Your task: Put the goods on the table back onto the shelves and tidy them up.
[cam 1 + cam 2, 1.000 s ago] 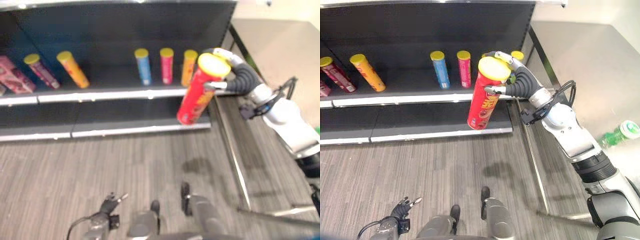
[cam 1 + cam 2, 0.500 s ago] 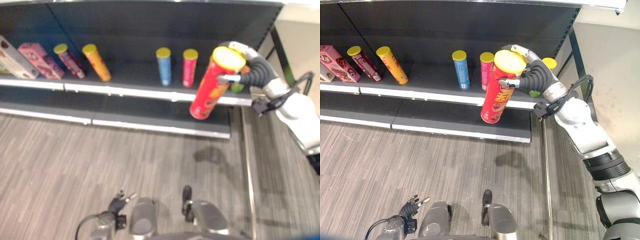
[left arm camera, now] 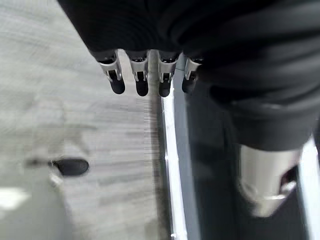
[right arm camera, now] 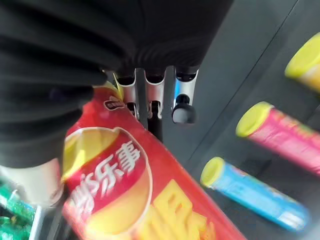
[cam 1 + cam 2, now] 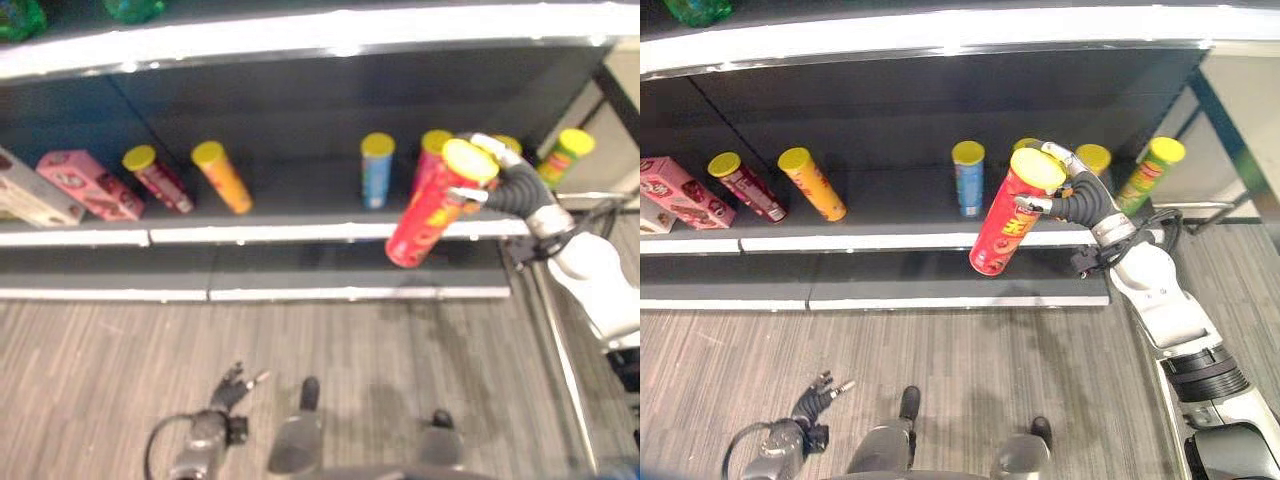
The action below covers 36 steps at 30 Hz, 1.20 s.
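Up high, the right hand (image 5: 1072, 196) reaches out on an extended silver-grey arm toward the dark metal shelf unit (image 5: 890, 243), its fingers (image 4: 183, 102) and thumb curled round the upper end of a tall red cylindrical crisp can with a yellow lid (image 5: 1012, 214). That red can hangs tilted in the air, lid uppermost and nearest the hand, base slanting down and toward the robot's left, in front of the middle shelf's white front edge and not resting on any board. Just behind it on the middle shelf stand a blue tube with a yellow lid (image 5: 968, 178), what looks like a pink tube (image 5: 430, 160) mostly hidden by the held can, and a green tube (image 5: 1148, 172) leaning further right. Over on the left of that shelf lean an orange tube (image 5: 812, 183), a maroon tube (image 5: 745, 186) and a pink rectangular box (image 5: 680, 191). Down low, the left hand (image 5: 818, 397) hangs over the grey wood-grain floor (image 5: 970, 350), fingers (image 3: 140, 80) loose and straight, holding nothing.
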Available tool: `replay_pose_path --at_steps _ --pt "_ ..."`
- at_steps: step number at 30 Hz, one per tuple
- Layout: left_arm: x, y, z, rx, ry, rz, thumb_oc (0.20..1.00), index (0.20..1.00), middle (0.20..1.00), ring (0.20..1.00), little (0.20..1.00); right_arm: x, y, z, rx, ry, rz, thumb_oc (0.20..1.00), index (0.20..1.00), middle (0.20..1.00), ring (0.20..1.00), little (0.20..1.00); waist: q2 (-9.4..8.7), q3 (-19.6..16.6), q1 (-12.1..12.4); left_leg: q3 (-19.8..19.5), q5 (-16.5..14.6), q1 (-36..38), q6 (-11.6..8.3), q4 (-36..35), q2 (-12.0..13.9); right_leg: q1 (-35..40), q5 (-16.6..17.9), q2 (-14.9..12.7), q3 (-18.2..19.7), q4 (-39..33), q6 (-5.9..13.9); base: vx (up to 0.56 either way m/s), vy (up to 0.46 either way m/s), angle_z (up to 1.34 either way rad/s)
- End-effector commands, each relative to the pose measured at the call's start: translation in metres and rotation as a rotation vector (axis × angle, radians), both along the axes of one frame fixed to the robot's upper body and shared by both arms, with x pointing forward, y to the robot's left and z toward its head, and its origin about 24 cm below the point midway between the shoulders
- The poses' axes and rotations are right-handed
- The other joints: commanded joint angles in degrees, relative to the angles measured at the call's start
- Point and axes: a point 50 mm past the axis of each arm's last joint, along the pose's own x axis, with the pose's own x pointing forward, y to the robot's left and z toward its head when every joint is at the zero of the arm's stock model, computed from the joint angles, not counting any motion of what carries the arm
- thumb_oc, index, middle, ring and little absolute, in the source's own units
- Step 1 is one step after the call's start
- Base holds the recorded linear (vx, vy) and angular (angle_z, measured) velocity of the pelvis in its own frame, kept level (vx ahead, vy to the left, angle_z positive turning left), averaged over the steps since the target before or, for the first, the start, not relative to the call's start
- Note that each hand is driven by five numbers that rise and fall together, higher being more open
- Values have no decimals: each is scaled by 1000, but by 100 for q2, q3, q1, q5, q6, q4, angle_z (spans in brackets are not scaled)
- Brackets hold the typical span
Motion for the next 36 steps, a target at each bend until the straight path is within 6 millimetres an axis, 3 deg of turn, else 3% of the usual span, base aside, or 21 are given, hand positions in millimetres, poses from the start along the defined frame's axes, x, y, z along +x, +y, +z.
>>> replay_pose_path --at_steps 1,2,4,5,6,8,12,13,14,15,18,19,20,22,24,25,26,30,34,35,36 --pt "-23 18 -2 56 60 7 1000 1000 1000 1000 1000 2 5 35 -44 -138 58 200 200 200 200 200 -115 -282 -121 -410 -842 -195 -436 345 383 -406 -512 197 54 126 -121 52 349 -96" --pt "-22 18 -2 55 59 7 1000 1000 1000 1000 1000 2 5 35 -45 -138 58 200 200 200 200 200 -117 -291 -120 -405 -826 -203 -436 331 381 -426 -505 196 61 127 -123 22 176 -42" --pt "-29 16 -8 32 86 50 1000 1000 1000 1000 1000 5 12 36 -47 -131 90 200 200 200 200 200 -143 -240 -151 -383 -807 -47 -328 155 238 -820 -737 823 15 137 -156 60 183 -43" --pt "-29 12 -11 8 94 66 1000 1000 1000 1000 1000 7 14 37 -59 -125 103 200 200 200 200 200 -192 -115 -243 -476 -784 29 -269 93 47 -1139 -779 1304 159 44 -116 158 186 -40" --pt "-26 7 -12 -3 85 63 1000 1000 1000 1000 1000 8 14 37 -69 -128 95 200 200 200 200 200 -220 -40 -266 -611 -900 38 -264 218 -88 -1027 -852 1416 383 -95 -67 154 110 -22" --pt "-21 3 -11 -12 70 53 1000 1000 1000 1000 1000 6 12 39 -100 -139 85 200 200 200 200 200 -276 19 -217 -657 -958 -1 -268 393 -186 -865 -896 1444 441 -152 -228 166 -7 68" --pt "-13 -2 -9 -23 41 44 1000 1000 1000 1000 1000 6 13 45 -119 -157 83 200 200 200 200 200 -244 99 -160 -716 -1108 -158 -382 1048 -85 -676 -1100 1310 194 -122 -381 109 -50 57" --pt "-14 -3 -9 -30 39 63 1000 1000 1000 1000 1000 7 14 47 -113 -160 85 200 200 200 200 200 -230 178 -109 -759 -975 -376 -479 1667 -33 -426 -1187 1274 55 -247 -454 95 -26 57" --pt "-14 -3 -9 -30 39 63 1000 1000 1000 1000 1000 7 14 47 -113 -160 85 200 200 200 200 200 -219 186 -122 -775 -989 -388 -481 1698 -29 -414 -1185 1282 41 -254 -455 151 76 54" --pt "-14 -3 -8 -37 29 84 1000 1000 1000 1000 1000 8 12 46 -119 -151 78 200 200 200 200 200 -210 216 -108 -802 -757 -509 -599 1732 179 -176 -1279 1230 -54 -386 -434 132 129 38" --pt "-15 -2 -9 -28 37 82 1000 1000 1000 1000 1000 10 13 44 -117 -142 77 200 200 200 200 200 -276 164 -55 -856 -561 -636 -695 1006 509 -22 -1275 1058 -43 -569 -295 150 185 24" --pt "-15 -2 -9 -27 37 82 1000 1000 1000 1000 1000 10 13 44 -117 -141 77 200 200 200 200 200 -283 161 -55 -853 -549 -619 -699 976 509 -17 -1276 1056 -44 -576 -297 184 271 8" --pt "-14 1 -7 -11 35 81 1000 1000 1000 1000 1000 11 11 42 -111 -140 62 200 200 200 200 200 -214 93 6 -1068 -234 -704 -794 322 565 64 -1307 986 -8 -671 -196 206 326 7" --pt "-20 3 -10 5 59 74 1000 1000 1000 1000 1000 10 7 38 -119 -136 42 200 200 200 200 200 -109 -34 -25 -1121 -264 -557 -802 -31 601 130 -1296 815 6 -640 -88 218 386 -3" --pt "-19 5 -9 20 61 52 1000 1000 1000 1000 1000 11 3 33 -122 -123 5 200 200 200 200 200 -134 -49 -38 -1012 -440 -600 -726 227 385 152 -1092 528 51 -652 26 125 288 -9" --pt "-19 5 -9 20 61 52 1000 1000 1000 1000 1000 11 3 33 -122 -123 5 200 200 200 200 200 -143 -50 -33 -1004 -451 -608 -719 247 374 150 -1090 517 57 -655 34 119 352 9" --pt "-20 9 -8 39 67 33 1000 1000 1000 1000 1000 11 4 32 -113 -124 1 200 200 200 200 200 -164 -43 -16 -823 -681 -709 -570 517 181 128 -930 250 73 -675 120 81 315 14" --pt "-24 19 -5 75 77 53 1000 1000 1000 1000 1000 14 11 33 -103 -138 6 200 200 200 200 200 -178 -1 42 -498 -913 -807 -335 783 -33 -192 -649 -71 142 -454 169 49 289 -21" --pt "-22 26 -2 82 56 93 1000 1000 1000 1000 1000 17 13 38 -93 -163 -7 200 200 200 200 200 -132 108 78 -286 -948 -787 -265 749 24 -440 -598 -30 -51 -168 67 -21 101 -30" --pt "-22 27 -1 77 50 109 1000 1000 1000 1000 1000 18 11 43 -105 -186 -25 200 200 200 200 200 -138 197 61 -239 -946 -695 -245 634 24 -660 -616 185 -129 -166 54 -28 22 -25" --pt "-22 27 -1 76 49 109 1000 1000 1000 1000 1000 18 11 43 -105 -187 -25 200 200 200 200 200 -134 201 66 -235 -949 -688 -249 631 32 -661 -621 191 -124 -160 51 -49 10 -26"
